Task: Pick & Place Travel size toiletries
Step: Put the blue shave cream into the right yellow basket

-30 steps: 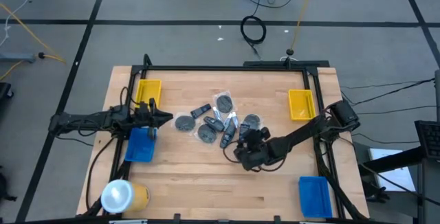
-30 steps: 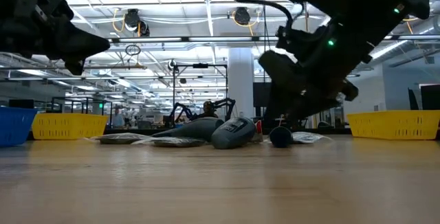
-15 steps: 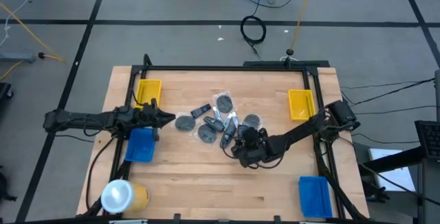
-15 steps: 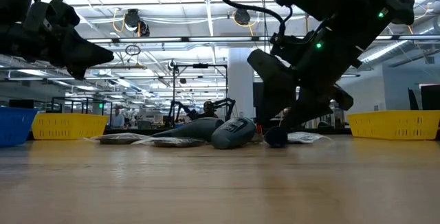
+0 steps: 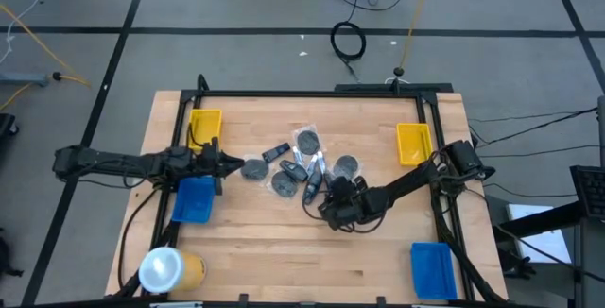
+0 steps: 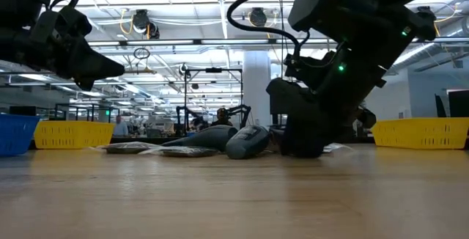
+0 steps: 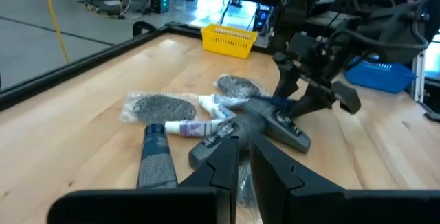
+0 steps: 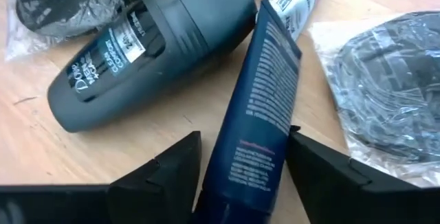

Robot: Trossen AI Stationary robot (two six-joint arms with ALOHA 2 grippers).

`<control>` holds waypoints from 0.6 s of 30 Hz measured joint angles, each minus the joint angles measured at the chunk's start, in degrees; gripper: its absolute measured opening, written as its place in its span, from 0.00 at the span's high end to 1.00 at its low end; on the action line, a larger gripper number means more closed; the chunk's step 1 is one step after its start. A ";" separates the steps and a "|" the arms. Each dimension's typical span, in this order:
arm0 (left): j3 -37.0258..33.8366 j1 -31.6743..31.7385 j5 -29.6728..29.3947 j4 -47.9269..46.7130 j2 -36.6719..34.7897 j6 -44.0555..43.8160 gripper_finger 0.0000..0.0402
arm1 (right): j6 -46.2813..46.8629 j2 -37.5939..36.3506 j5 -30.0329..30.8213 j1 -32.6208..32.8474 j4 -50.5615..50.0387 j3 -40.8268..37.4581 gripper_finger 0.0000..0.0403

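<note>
At centre frame in the high view, the right gripper [image 5: 333,206] is lowered onto the lower right edge of the toiletries [image 5: 301,168] heaped mid-table. Its fingers [image 8: 168,165] are spread wide on either side of a dark blue tube [image 8: 258,117], not yet closed on it; a grey deodorant [image 8: 148,45] lies just beside. At centre left, the left gripper [image 5: 233,164] is held above the wood by a grey disc [image 5: 253,168], fingers [image 7: 223,159] nearly together, nothing gripped.
</note>
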 joint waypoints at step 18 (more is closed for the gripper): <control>-0.02 0.00 0.02 3.93 4.08 -0.03 0.91 | -6.01 -14.67 -7.04 1.60 -9.05 -0.22 0.72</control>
